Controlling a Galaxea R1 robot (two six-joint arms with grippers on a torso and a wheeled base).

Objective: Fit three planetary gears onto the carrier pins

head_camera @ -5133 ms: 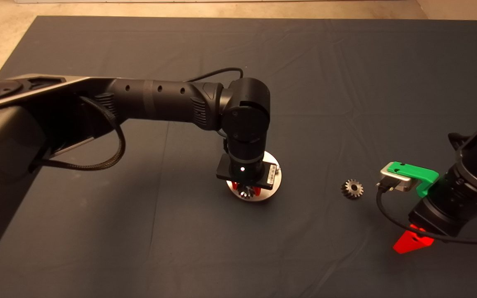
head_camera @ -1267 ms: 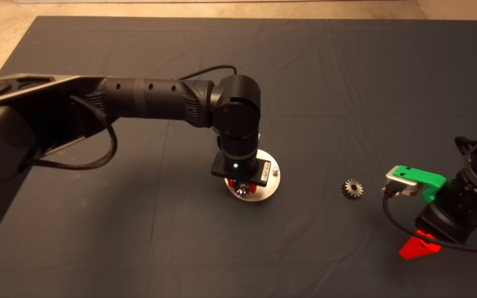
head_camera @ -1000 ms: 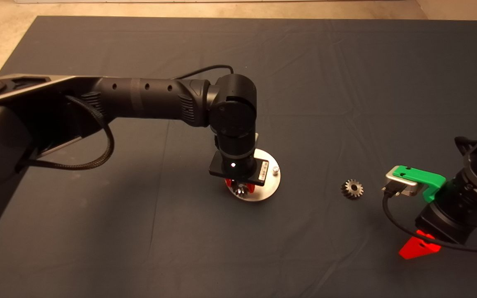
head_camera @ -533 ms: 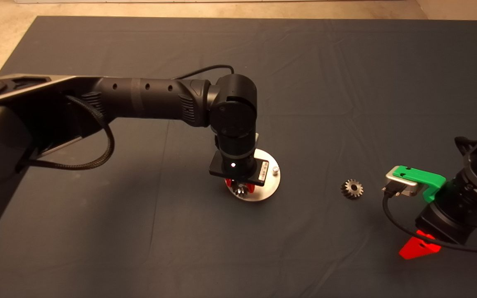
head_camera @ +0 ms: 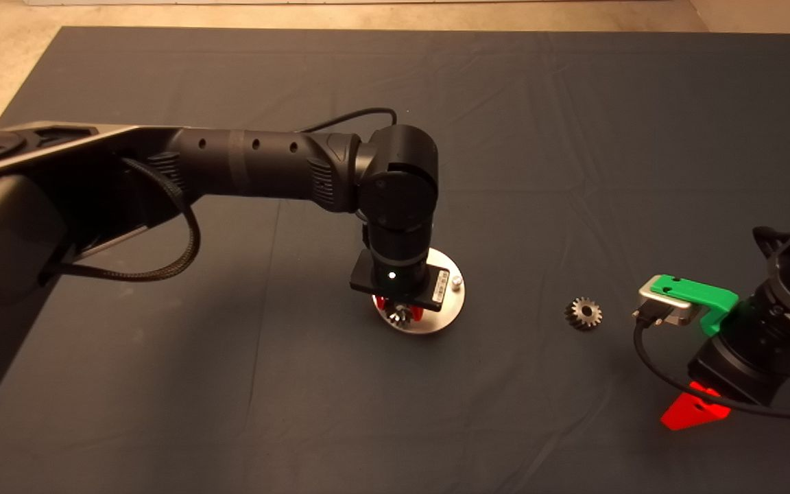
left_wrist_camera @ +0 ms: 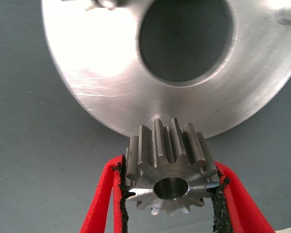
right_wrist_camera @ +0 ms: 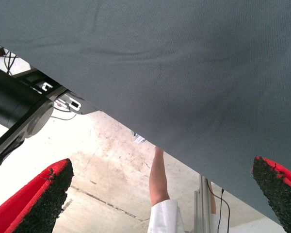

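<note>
left gripper [left_wrist_camera: 169, 194] stayed nearly in place over the dark mat [head_camera: 573, 137].

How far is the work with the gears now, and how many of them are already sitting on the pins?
None looks seated yet: two pins on the metal disc show bare. In hand: the left end effector grips one gear over the disc's edge. Left: a second gear lies on the mat beside the open, idle right end effector. No third gear is in view.
</note>
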